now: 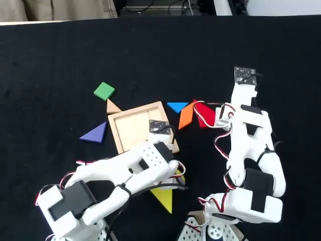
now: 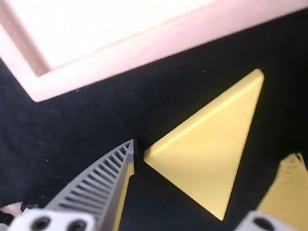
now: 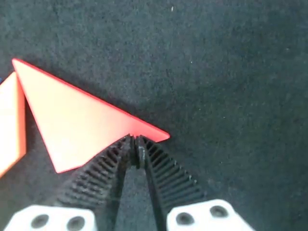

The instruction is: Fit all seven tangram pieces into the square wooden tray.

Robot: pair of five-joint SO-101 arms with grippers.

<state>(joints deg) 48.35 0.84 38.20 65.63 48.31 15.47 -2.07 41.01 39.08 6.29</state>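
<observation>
The square wooden tray [image 1: 116, 134] lies mid-table, and the part of its floor that shows is bare. A yellow triangle [image 1: 165, 196] lies flat just off the tray's near right corner. My left gripper [image 2: 211, 151] is open, with the yellow triangle [image 2: 207, 154] between its fingers and the tray's rim [image 2: 144, 45] beyond. To the right of the tray lies a red triangle [image 1: 204, 113]. My right gripper [image 3: 134, 142] is shut, its tips pressed together at the edge of the red triangle [image 3: 72, 125].
An orange parallelogram [image 1: 186, 116] touches the red triangle, with a blue triangle [image 1: 176, 106] beside it. A green square [image 1: 104, 91], a tan triangle [image 1: 113, 107] and a purple triangle [image 1: 95, 133] lie left of the tray. The black table stretches open at the back.
</observation>
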